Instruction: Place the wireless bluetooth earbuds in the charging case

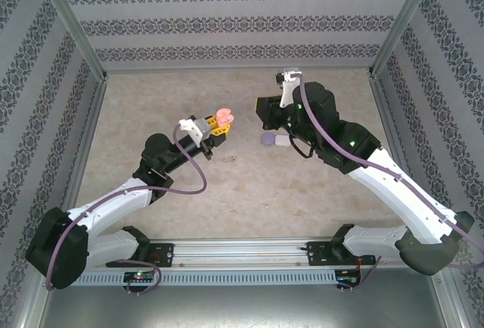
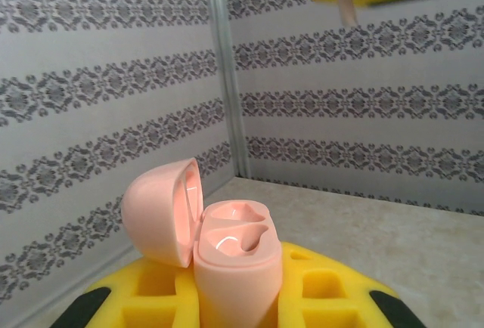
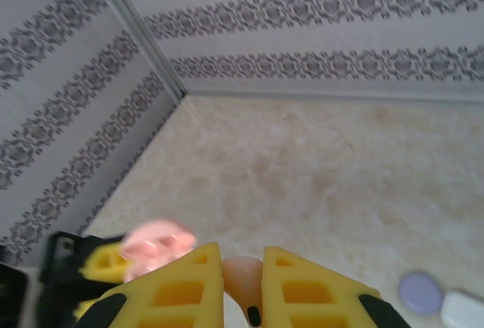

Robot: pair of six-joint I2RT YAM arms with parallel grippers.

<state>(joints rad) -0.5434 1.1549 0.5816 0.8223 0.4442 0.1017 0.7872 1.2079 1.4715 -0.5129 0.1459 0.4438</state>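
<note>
Earbud [image 3: 240, 276], pinkish, pinched between the yellow fingers [image 3: 181, 286] of the right gripper [image 3: 242, 264], jaws nearly together with just this small piece in the gap. From the left wrist camera, visible as a thin pink stem [image 2: 346, 7] pointing down out of that gripper, high at the top right, well apart from the case and not touching it.

Charging case [image 2: 234, 267], of the same pale pink, clamped upright by its lower body in the left gripper [image 1: 218, 124], jaws pressed on both sides of it. Lid [image 2: 162, 211] swung open to the left. Two sockets [image 2: 234, 230] facing up, both looking empty. In the top view, held above the table [image 1: 227, 199], a little left of the middle, with the right gripper just to the right and slightly farther.

On the table near the right arm, a purple case [image 1: 267, 140] and a white case [image 1: 284, 141], just beside each other.

Handling, as a judgement: very light, hard, smooth plastic, so probably slippery and easy to flick out of a pinch if squeezed off-centre. Not soft, no give, so no need for strong force; more a risk of twisting between the pads. Best hold: on the round head, as now, with the stem free and pointing down, because the stem must enter the socket first. Needs a careful alignment over one socket and a slow descent. Likely to drop in and seat by itself once the stem is inside. Main danger: tilted stem catching the socket rim, or a push moving the case in the left pinch.
</note>
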